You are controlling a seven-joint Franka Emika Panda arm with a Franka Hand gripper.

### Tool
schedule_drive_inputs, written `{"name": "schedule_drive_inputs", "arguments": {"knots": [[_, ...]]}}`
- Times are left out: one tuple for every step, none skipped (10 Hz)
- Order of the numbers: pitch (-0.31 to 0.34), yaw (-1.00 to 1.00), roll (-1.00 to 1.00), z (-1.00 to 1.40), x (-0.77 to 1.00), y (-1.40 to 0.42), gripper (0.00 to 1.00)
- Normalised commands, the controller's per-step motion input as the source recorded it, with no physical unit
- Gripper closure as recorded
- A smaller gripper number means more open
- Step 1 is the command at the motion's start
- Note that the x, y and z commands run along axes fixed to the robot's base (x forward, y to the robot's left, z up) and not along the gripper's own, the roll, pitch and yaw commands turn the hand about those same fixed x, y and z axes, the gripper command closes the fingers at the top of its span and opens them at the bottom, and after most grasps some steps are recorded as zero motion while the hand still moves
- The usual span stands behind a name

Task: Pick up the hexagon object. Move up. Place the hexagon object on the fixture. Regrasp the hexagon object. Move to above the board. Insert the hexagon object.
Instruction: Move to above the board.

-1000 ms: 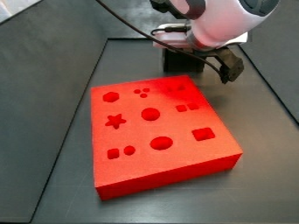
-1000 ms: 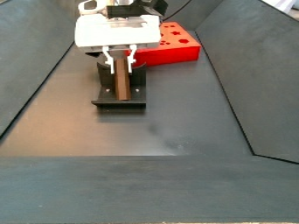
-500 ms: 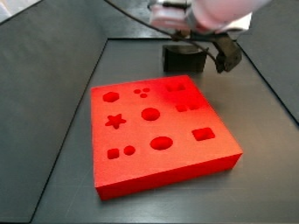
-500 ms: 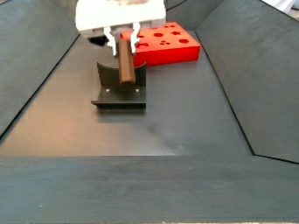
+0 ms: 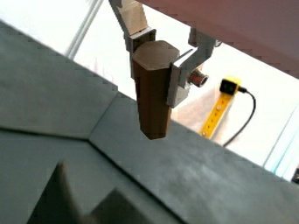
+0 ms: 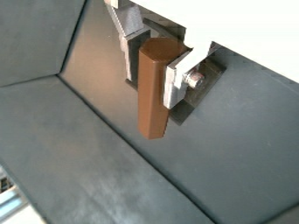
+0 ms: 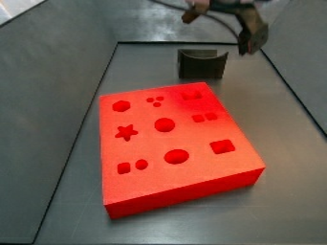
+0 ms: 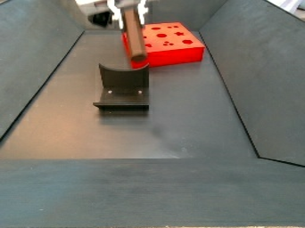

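The gripper (image 8: 131,16) is sitting at the top edge of a side view, so most of its body is being cut off there; in a side view only a dark camera mount and a blurred part of the arm are showing. No readable writing or brand marks are appearing on any item.

In both wrist views the silver fingers (image 5: 187,66) are pinching the upper end of the peg (image 5: 152,87), with the dark pads pressing on opposite faces. The peg is hanging at a steep slant below the fingers (image 6: 177,77), and its lower end is touching nothing. Its hexagonal top edge is showing in a wrist view (image 6: 156,86).

In a side view the peg (image 8: 134,44) is hanging in the air above the fixture (image 8: 121,87), clear of the curved notch. The fixture (image 7: 201,64) is standing on the dark floor just beyond the far edge of the red board (image 7: 173,144). The board (image 8: 167,44) is lying behind the fixture, partly hidden by the peg. A black cable (image 5: 222,109) is showing in the background, outside the work area.
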Motion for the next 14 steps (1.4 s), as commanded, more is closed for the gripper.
{"name": "schedule_drive_inputs", "arguments": {"knots": [[0.012,0.24,-0.03,1.00,-0.08,-0.03,1.00],[-0.054,0.18,-0.02,0.90,-0.05,-0.03,1.00],[-0.067,0.15,-0.02,0.78,-0.04,-0.02,1.00],[-0.080,0.09,-0.01,0.54,-0.02,-0.02,1.00],[-0.079,0.06,-0.01,0.42,-0.01,-0.02,1.00],[-0.062,0.01,-0.01,0.19,-0.01,-0.01,1.00],[-0.163,-0.04,-1.00,0.35,-0.39,-1.00,1.00],[-0.166,-0.04,-1.00,0.35,-0.39,-1.00,1.00],[-0.177,-0.06,-1.00,0.38,-0.42,-1.00,1.00],[-0.180,-0.07,-1.00,0.36,-0.42,-1.00,1.00],[-0.181,-0.07,-1.00,0.36,-0.43,-1.00,1.00],[-0.176,-0.09,-1.00,0.36,-0.44,-1.00,1.00],[-0.175,-0.10,-1.00,0.37,-0.45,-1.00,1.00],[-0.176,-0.11,-1.00,0.38,-0.47,-1.00,1.00]]}}
